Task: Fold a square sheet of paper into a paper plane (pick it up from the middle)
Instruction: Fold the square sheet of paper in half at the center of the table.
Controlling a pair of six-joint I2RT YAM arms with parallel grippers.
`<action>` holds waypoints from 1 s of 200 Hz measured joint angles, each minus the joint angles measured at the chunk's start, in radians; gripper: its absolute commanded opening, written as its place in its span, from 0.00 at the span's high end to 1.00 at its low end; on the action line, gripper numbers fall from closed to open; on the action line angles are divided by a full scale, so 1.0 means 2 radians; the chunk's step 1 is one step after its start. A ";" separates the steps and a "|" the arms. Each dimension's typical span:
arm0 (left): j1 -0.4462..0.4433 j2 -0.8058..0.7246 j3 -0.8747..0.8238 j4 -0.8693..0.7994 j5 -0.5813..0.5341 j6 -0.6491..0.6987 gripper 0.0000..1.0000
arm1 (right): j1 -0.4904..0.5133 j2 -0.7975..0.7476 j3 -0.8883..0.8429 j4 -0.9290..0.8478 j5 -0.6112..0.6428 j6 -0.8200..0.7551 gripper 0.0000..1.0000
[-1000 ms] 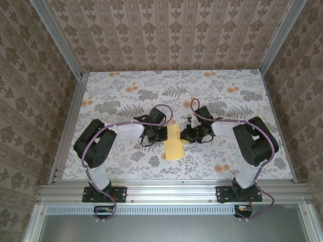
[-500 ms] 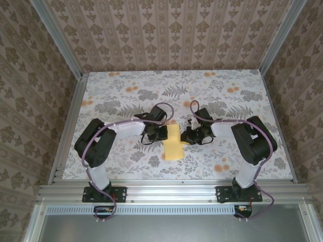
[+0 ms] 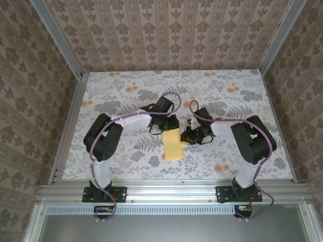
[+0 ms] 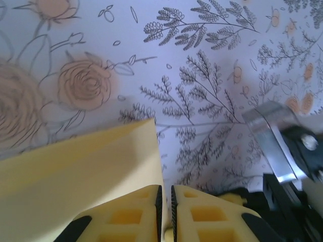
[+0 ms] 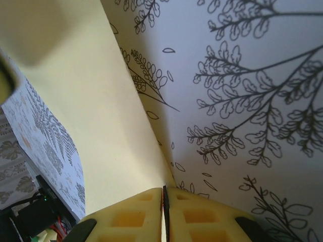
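Folded sheet [image 3: 173, 146] lies mid-tabletop [image 3: 227, 101], toward the near edge. Right gripper [image 3: 185, 137] is pinched shut on its right edge. Left gripper [image 3: 167, 129] sits at the far edge, jaws a slit apart; can't tell if it grips.

I see the folded yellow paper [image 3: 172, 147] lying near the middle of the flowered table [image 3: 126, 83], the left gripper [image 3: 168, 128] at its 12 o'clock edge, the right gripper [image 3: 185, 137] at 2 o'clock
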 measured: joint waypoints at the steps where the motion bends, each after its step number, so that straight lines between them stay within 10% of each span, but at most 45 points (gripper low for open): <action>1: 0.000 0.001 0.001 0.000 0.000 0.000 0.86 | 0.000 0.000 0.000 0.000 0.000 0.000 0.88; 200: -0.003 0.053 0.016 0.010 0.002 -0.026 0.93 | 0.002 0.008 -0.009 0.046 -0.023 0.043 0.88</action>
